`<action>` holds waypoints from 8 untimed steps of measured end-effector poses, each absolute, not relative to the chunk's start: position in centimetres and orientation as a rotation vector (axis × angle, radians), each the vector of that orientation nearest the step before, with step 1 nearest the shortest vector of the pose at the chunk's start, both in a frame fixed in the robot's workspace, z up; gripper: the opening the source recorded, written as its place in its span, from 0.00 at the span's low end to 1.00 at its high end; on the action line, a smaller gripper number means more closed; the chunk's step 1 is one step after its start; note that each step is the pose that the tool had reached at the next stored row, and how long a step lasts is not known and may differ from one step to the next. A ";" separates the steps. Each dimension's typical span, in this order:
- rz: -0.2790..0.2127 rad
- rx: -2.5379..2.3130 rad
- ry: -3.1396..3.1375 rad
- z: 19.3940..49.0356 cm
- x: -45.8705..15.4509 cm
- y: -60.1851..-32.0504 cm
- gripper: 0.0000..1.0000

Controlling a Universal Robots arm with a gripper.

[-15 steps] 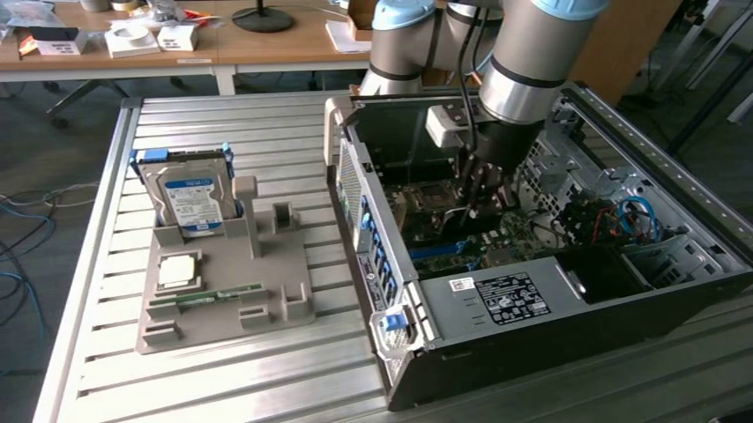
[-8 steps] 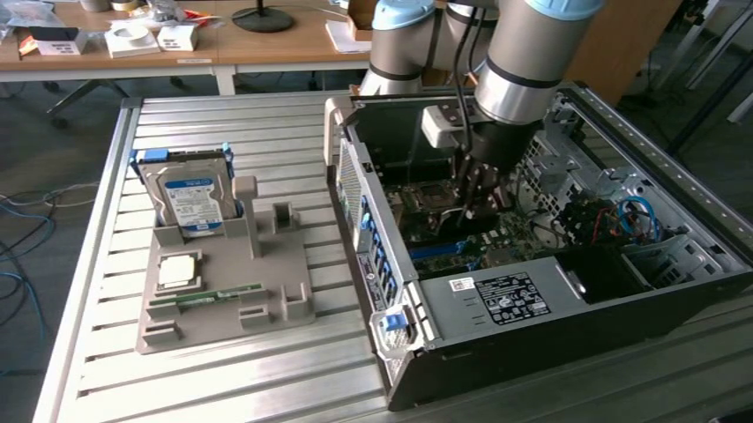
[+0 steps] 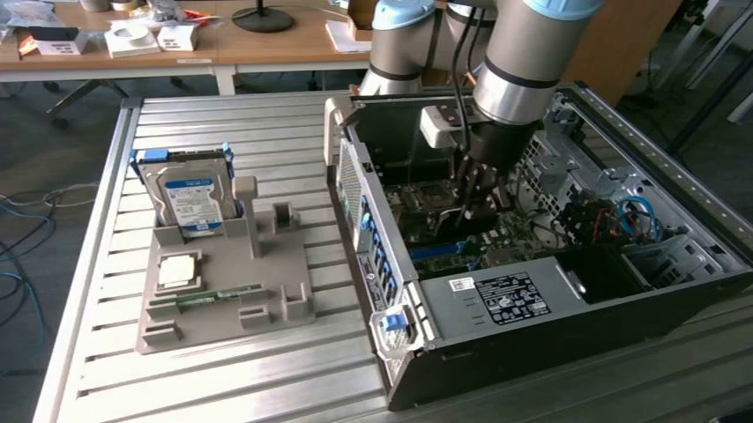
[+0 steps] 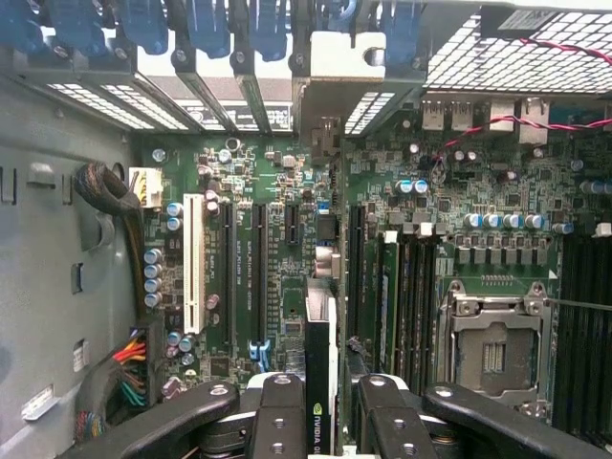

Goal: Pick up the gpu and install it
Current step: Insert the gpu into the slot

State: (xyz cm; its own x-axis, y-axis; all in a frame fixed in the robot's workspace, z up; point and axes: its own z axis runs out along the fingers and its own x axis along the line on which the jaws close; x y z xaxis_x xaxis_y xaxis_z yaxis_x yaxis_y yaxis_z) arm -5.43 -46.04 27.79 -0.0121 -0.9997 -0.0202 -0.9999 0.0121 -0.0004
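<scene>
The fingers (image 4: 279, 413) are partly closed and clamped on the gpu (image 4: 319, 368), which is held edge-on between them. The card is poised over the motherboard (image 4: 478, 239), in line with the slots (image 4: 260, 277), its bracket (image 4: 335, 76) at the rear wall. The pick-up is judged done; whether the card is seated cannot be told. The gripper (image 3: 473, 204) is pointed straight down inside the case (image 3: 565, 300), with the arm (image 3: 518, 62) upright above it.
</scene>
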 end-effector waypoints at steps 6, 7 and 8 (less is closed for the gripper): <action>0.022 -2.198 2.224 27.8 -5.7 -46.0 0.26; 0.022 -2.198 2.224 27.8 -5.7 -46.0 0.26; 0.022 -2.198 2.224 27.8 -5.7 -46.0 0.26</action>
State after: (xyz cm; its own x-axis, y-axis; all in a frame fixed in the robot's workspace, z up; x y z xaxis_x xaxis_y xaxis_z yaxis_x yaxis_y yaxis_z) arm -5.73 -46.04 27.78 -0.0121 -0.9997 -0.0202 -0.9999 0.0121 -0.0004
